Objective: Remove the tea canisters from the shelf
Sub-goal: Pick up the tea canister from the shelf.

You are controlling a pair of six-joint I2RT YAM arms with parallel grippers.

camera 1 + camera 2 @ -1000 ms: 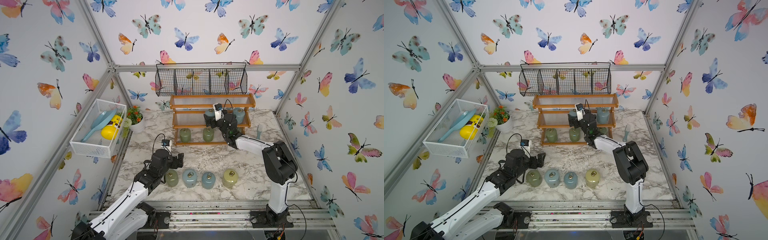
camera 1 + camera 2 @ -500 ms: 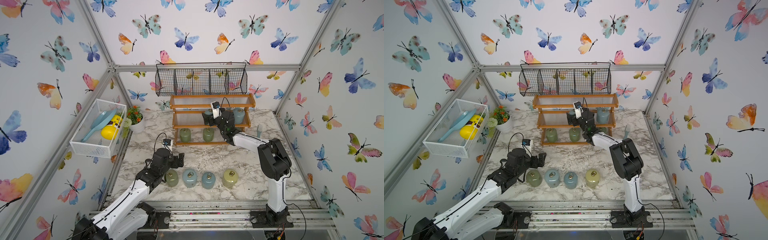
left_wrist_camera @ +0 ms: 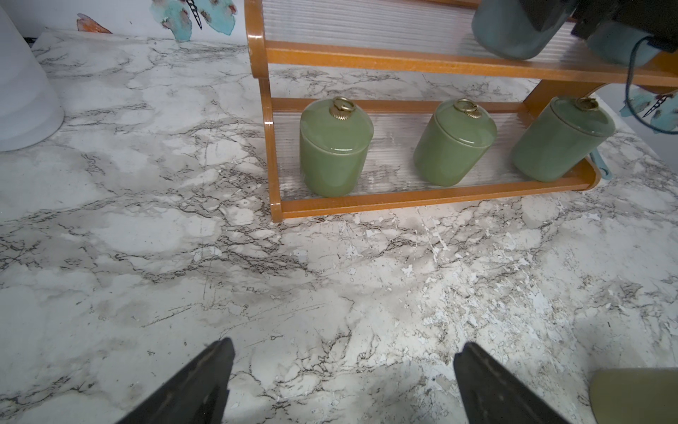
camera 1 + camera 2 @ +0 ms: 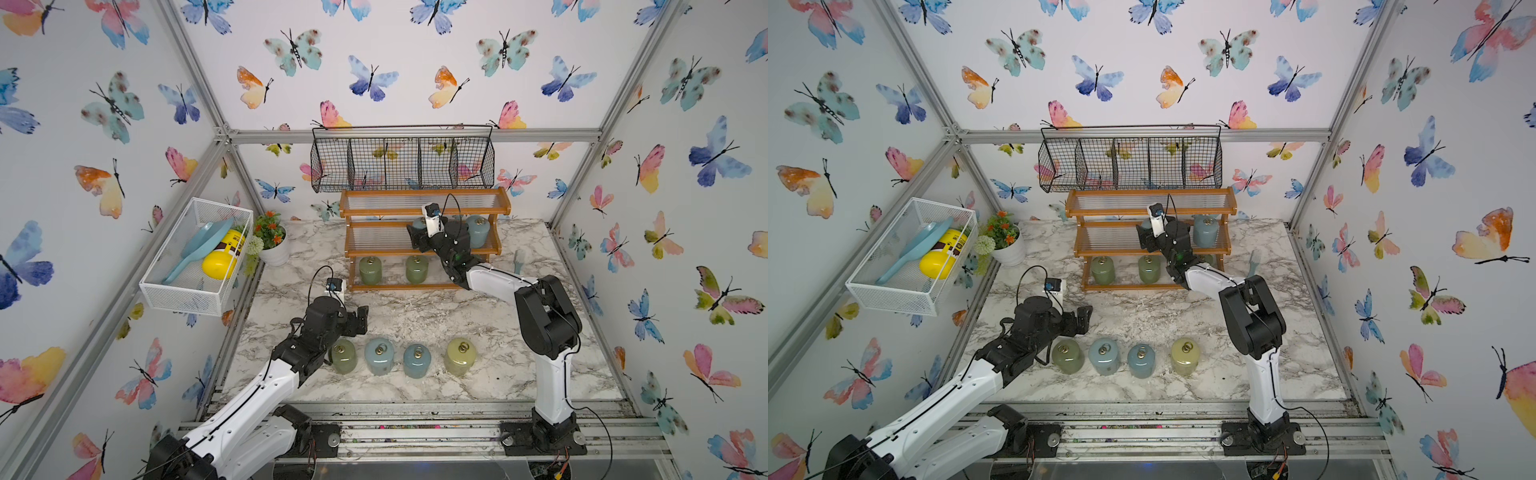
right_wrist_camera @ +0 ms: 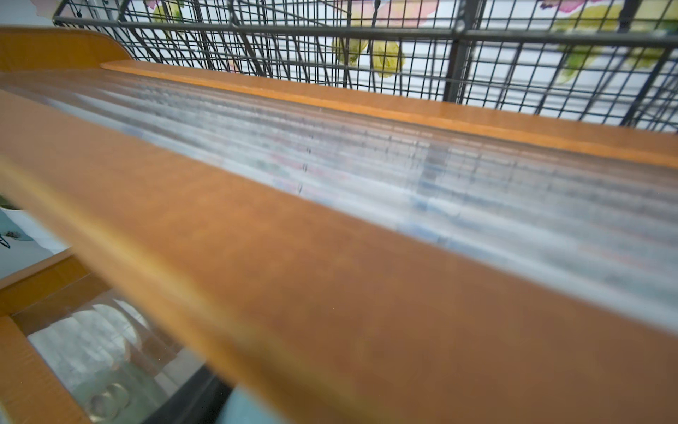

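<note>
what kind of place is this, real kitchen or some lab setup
Probably a staged robot test cell, not a home: butterfly-print walls on an aluminium frame, left arm and right arm bolted to a front rail, marble-look tabletop dressed with a shelf.

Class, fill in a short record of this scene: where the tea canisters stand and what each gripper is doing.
On table, in a row: glossy ceramic green canister, two pale blue canisters, pale yellow canister
Orange-brown wooden shelf, bottom tier: three green canisters
Middle tier: two more pale blue canisters
Left gripper: open, over the marble table, holding nothing
Right gripper: at a middle-tier pale blue canister; whether shut is unclear
</note>
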